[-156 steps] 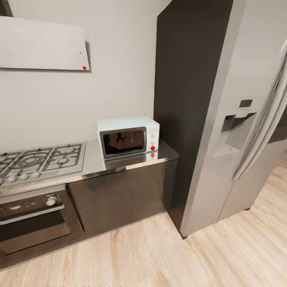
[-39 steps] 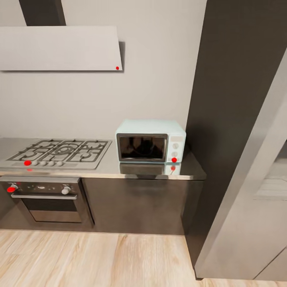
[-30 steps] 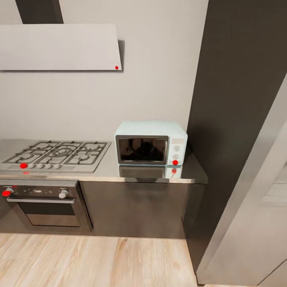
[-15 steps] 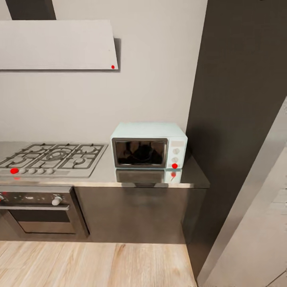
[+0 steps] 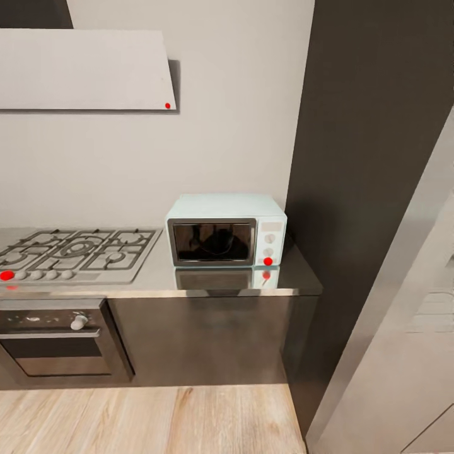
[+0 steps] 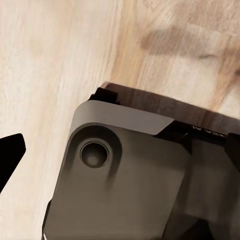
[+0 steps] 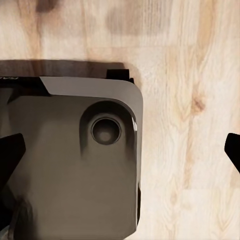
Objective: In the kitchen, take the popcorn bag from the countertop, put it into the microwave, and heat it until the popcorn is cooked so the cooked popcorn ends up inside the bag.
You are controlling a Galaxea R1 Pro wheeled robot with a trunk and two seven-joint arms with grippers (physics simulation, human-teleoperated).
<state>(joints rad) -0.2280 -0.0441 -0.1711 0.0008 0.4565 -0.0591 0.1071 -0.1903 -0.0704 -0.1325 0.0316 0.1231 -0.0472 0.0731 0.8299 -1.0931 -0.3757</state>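
Observation:
A pale mint-blue microwave [image 5: 225, 230] stands on the grey countertop [image 5: 296, 279] against the wall, its dark glass door closed and a red dot on its knob panel. The popcorn bag is out of view. In the left wrist view my left gripper [image 6: 120, 155] hangs over the wood floor and my own grey base, with a black fingertip [image 6: 10, 156] at each side edge of the picture and nothing between the fingers. My right gripper [image 7: 121, 152] is open too, its fingertips [image 7: 10, 152] far apart above the base and floor.
A steel gas hob [image 5: 75, 252] lies left of the microwave, with a black oven [image 5: 57, 340] under it and a grey hood [image 5: 82, 69] above. A grey fridge with a tall dark side closes off the right. Light wood floor [image 5: 157, 419] runs along the cabinets.
The whole head view has shifted: the camera has swung round to face the counter and keeps drifting, so the microwave now sits slightly further left. Nothing on the counter has moved.

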